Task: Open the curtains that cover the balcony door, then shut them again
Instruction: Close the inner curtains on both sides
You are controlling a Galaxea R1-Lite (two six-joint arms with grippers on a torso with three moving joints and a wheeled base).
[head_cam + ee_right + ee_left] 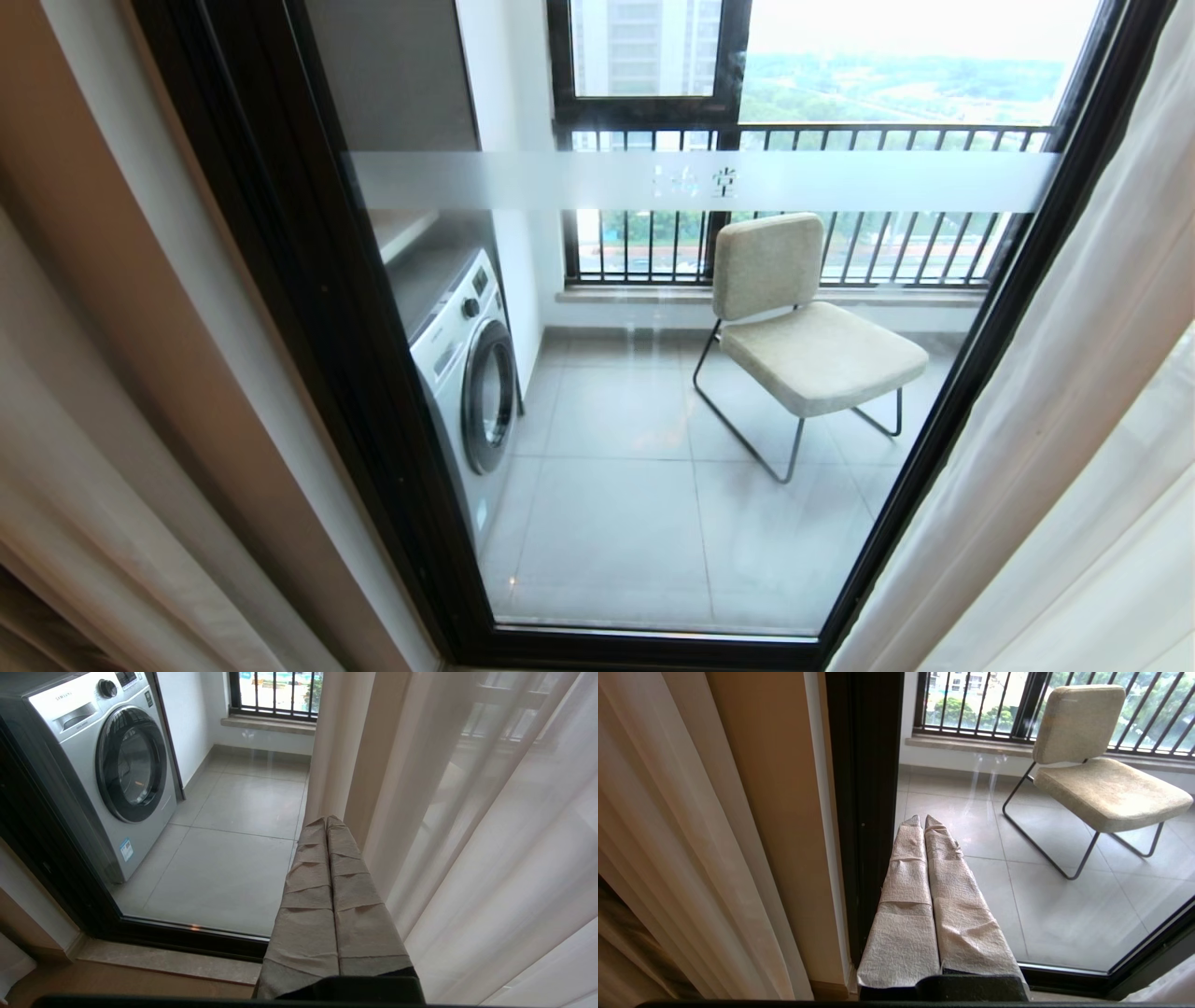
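The curtains (1055, 392) are drawn apart, cream cloth bunched at the far left (103, 420) and both layers gathered at the right, where the sheer white layer (504, 849) hangs beside thicker cream folds; judged from this, the opening half looks done and the closing is not yet begun. Between them the balcony door (308, 308) stands fully exposed, its clear pane crossed by a frosted band (700, 180) and bounded by a thick black frame. Neither arm shows in the head view. The left pincer (921, 820), wrapped in pale cloth, is clenched on nothing and points at the pane just beside the door's left frame post. The right pincer (325, 821), likewise wrapped, is clenched and empty, near the leading edge of the right-hand curtain, which seems the handiest hem to catch. Beyond the glass a washing machine (467, 373) sits at left and a padded chair (803, 327) at right. The span before the pane is the room for drawing the cloth across.
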